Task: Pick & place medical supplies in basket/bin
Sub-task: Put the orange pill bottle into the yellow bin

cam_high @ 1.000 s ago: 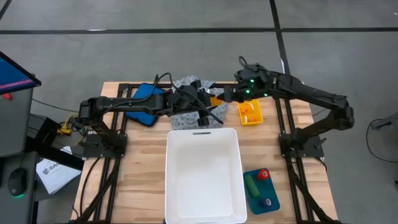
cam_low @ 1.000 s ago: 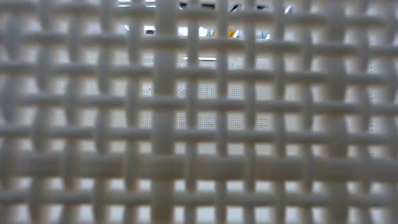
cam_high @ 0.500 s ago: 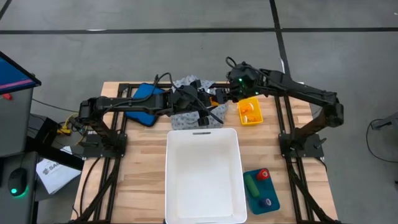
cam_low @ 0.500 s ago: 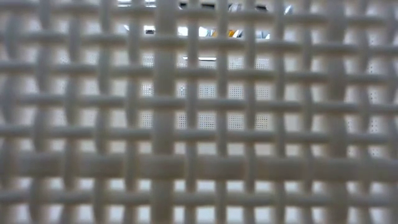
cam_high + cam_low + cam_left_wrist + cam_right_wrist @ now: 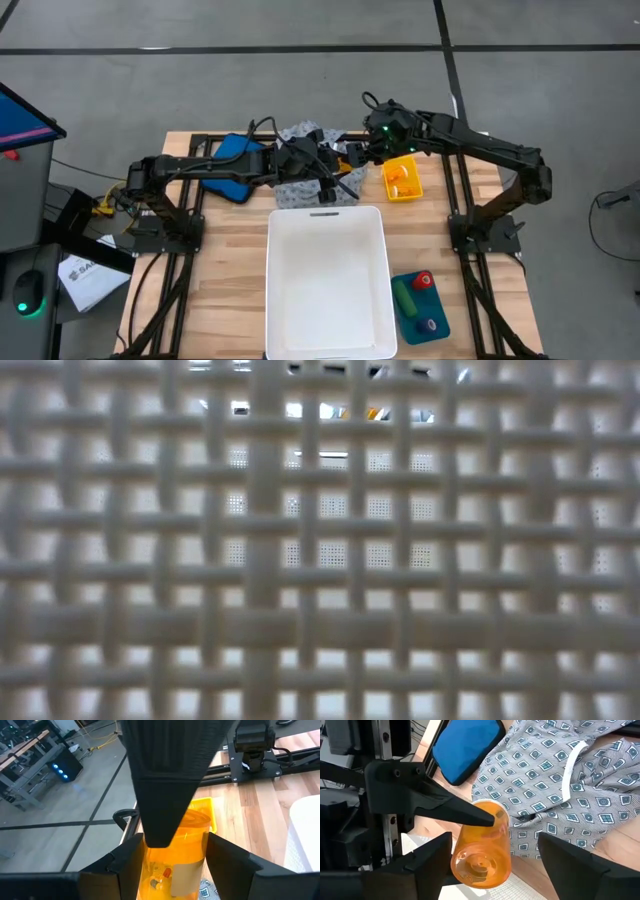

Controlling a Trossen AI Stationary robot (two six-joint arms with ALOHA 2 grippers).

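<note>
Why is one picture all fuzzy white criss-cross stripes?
In the low view, the white basket wall sits right against the camera, so its weave is blurry and hides nearly everything. The high view shows that basket sharply, and the right wrist view shows the pill bottle clearly.

So in the left wrist view the left claw (image 5: 172, 862) is sitting around an orange pill bottle (image 5: 176, 852), one dark finger (image 5: 131, 865) on each side and pressing against it. The bottle is held upside down between them, see-through orange with a pale label low on its side and a few small bits showing inside. A big dark wedge-shaped finger of the other claw (image 5: 165, 780) is coming down from above, its tip touching the bottle's top. Behind the bottle a yellow tray (image 5: 205, 812) is lying on the wooden bench (image 5: 265, 805), a white bin (image 5: 305, 837) is poking in at the edge, and grey floor is showing beyond.
</note>
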